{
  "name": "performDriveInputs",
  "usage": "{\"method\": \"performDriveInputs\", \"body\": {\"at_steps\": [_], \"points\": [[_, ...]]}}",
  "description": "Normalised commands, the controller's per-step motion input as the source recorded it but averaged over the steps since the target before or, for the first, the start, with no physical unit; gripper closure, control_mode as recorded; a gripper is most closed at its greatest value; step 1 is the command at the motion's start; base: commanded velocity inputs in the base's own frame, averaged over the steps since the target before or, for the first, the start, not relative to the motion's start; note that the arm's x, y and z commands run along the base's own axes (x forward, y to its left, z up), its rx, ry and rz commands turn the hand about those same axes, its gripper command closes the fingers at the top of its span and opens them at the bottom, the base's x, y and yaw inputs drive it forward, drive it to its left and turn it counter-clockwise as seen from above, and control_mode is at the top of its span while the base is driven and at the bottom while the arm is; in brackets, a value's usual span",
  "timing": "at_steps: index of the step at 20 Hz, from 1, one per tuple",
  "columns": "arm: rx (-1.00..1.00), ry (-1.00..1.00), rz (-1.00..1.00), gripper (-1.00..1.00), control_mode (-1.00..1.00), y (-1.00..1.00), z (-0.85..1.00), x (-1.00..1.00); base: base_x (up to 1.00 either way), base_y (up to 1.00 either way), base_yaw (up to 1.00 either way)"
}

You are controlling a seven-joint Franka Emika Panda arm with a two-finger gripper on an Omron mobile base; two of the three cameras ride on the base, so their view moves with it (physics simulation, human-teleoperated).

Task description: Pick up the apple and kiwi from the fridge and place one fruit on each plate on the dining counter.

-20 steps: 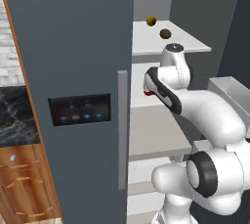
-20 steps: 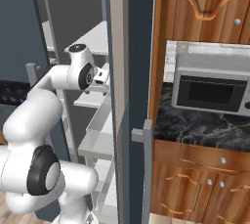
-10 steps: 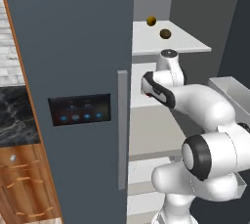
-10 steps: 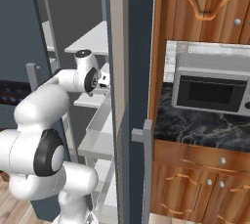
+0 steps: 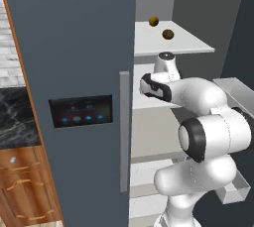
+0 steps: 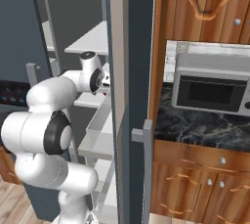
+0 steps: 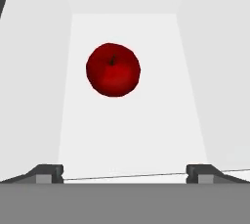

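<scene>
Hand view: the apple [image 7: 113, 69] sits alone on a pale fridge shelf [image 7: 127, 120], up toward eleven o'clock from the gripper [image 7: 125, 173], whose jaws are spread wide with nothing between them. Bare shelf all around, side walls well clear, and the apple's stem dimple faces the camera. Left base view: the kiwi [image 5: 168, 34] rests one shelf higher, a yellowish fruit [image 5: 154, 21] at its ten o'clock, the fridge [image 5: 74, 47] door closing off nine o'clock.
</scene>
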Motion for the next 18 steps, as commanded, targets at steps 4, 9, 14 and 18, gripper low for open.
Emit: {"method": "performDriveInputs", "body": {"at_steps": [4,9,14,18], "points": [[0.0,0.02,0.0,-1.0,-1.0,0.12,-0.18,0.4,0.0,0.0,0.0],[0.0,0.03,0.0,-1.0,-1.0,0.08,-0.21,0.37,0.0,0.0,0.0],[0.0,0.03,0.0,-1.0,-1.0,0.0,-0.14,0.46,0.0,0.0,0.0],[0.0,0.02,0.0,-1.0,-1.0,0.0,-0.12,0.49,0.0,0.0,0.0]]}}
